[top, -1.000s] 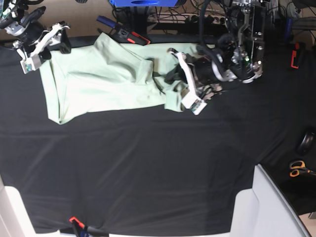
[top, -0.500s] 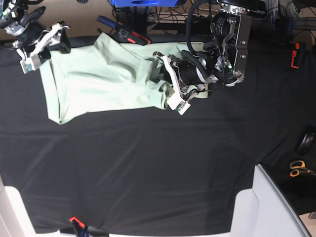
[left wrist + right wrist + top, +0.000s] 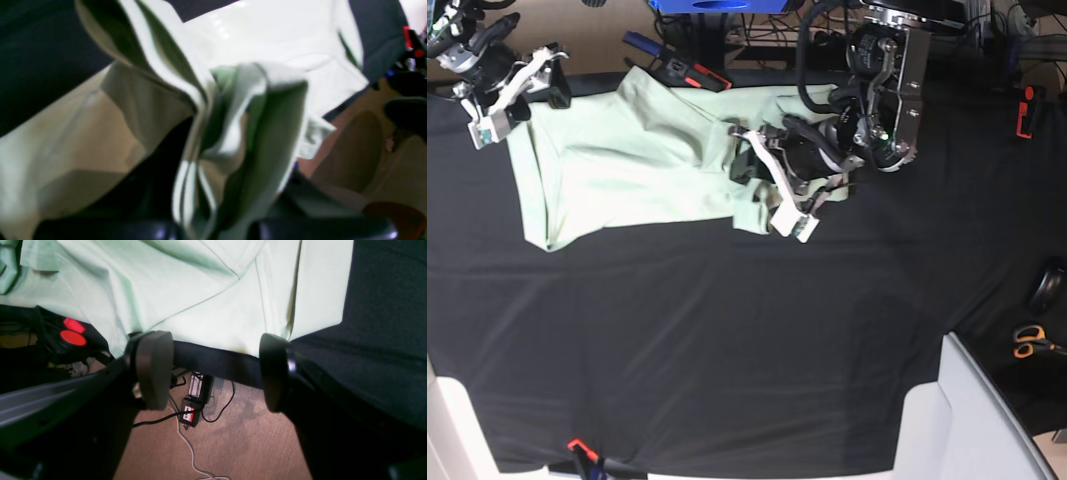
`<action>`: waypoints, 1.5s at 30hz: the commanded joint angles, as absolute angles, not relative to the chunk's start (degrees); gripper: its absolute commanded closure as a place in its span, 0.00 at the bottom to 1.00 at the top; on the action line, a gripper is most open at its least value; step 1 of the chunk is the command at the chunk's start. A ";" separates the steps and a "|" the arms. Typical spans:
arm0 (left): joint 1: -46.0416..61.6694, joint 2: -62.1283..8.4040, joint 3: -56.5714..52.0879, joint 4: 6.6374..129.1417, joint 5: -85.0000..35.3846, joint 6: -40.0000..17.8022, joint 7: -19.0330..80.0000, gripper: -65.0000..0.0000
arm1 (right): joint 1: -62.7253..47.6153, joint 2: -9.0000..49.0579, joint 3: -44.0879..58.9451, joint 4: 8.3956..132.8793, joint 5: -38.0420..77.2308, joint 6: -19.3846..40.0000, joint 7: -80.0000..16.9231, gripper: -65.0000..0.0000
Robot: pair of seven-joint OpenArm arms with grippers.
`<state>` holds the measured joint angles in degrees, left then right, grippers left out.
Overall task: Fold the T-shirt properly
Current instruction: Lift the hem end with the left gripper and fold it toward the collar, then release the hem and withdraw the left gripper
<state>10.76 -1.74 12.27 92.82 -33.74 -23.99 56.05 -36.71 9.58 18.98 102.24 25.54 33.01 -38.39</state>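
The pale mint-green T-shirt (image 3: 627, 160) lies on the far left part of the table, its right side bunched and lifted. My left gripper (image 3: 763, 186) is shut on that bunched fabric. In the left wrist view the folds of the T-shirt (image 3: 233, 116) rise from between the dark fingertips (image 3: 153, 230) and fill the view. My right gripper (image 3: 519, 95) hovers open at the shirt's far left corner by the table edge. In the right wrist view its pads (image 3: 155, 370) stand wide apart with nothing between them, and the T-shirt (image 3: 206, 290) lies flat just beyond.
A black tablecloth (image 3: 727, 330) covers the table. A black and red tool (image 3: 689, 72) lies at the back edge by the shirt. Orange-handled scissors (image 3: 1027, 342) and a red clamp (image 3: 1024, 110) are at the right. Below the right gripper, a power strip (image 3: 195, 400) lies on the floor.
My left arm has moved leftward, carrying the shirt's right side over toward the middle of the shirt. The right arm has stayed where it was.
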 commanded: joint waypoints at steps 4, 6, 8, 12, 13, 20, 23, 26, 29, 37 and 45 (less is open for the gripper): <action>10.15 -1.45 12.26 93.67 -35.30 -24.40 55.25 1.00 | -37.05 10.15 19.21 103.25 26.59 33.36 -37.41 0.42; 9.36 -1.01 13.85 93.67 -35.38 -24.40 55.34 0.97 | -37.05 10.15 19.21 103.25 26.59 33.36 -37.41 0.42; 9.01 -1.19 16.22 93.58 -35.38 -24.40 55.34 0.83 | -37.05 10.15 19.21 103.25 26.59 33.36 -37.41 0.42; 8.92 -0.84 18.51 93.58 -35.38 -24.40 55.34 0.52 | -37.05 10.15 19.21 103.25 26.59 33.36 -37.41 0.42; 8.92 -0.75 19.30 93.67 -35.38 -24.40 55.34 0.49 | -37.05 10.15 19.21 103.25 26.59 33.36 -37.41 0.42; 5.23 -1.27 24.75 93.76 -35.38 -24.40 55.25 0.48 | -36.53 10.15 19.21 103.25 26.59 33.36 -37.49 0.42; 4.09 -1.10 25.19 94.11 -35.38 -24.40 55.25 0.48 | -36.44 10.15 19.21 103.25 26.59 33.36 -37.49 0.42; 3.56 -0.92 25.01 94.11 -35.38 -24.40 55.25 0.48 | -36.35 10.15 19.21 103.25 26.59 33.36 -37.49 0.42; 3.30 -1.19 24.66 94.11 -35.38 -24.40 55.25 0.49 | -36.26 10.15 19.21 103.60 26.59 33.36 -37.49 0.42; 6.20 -6.99 8.22 94.90 -35.03 -24.31 55.16 1.00 | -34.95 10.33 19.12 110.20 26.59 33.36 -40.84 0.42; 16.40 -18.15 -18.51 94.46 -33.98 -24.31 54.90 1.00 | -26.59 12.97 3.38 111.87 26.59 33.36 -50.07 1.00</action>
<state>16.64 -17.21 -18.26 93.54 -33.45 -24.18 55.68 -26.46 12.78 3.09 110.83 25.56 33.10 -51.05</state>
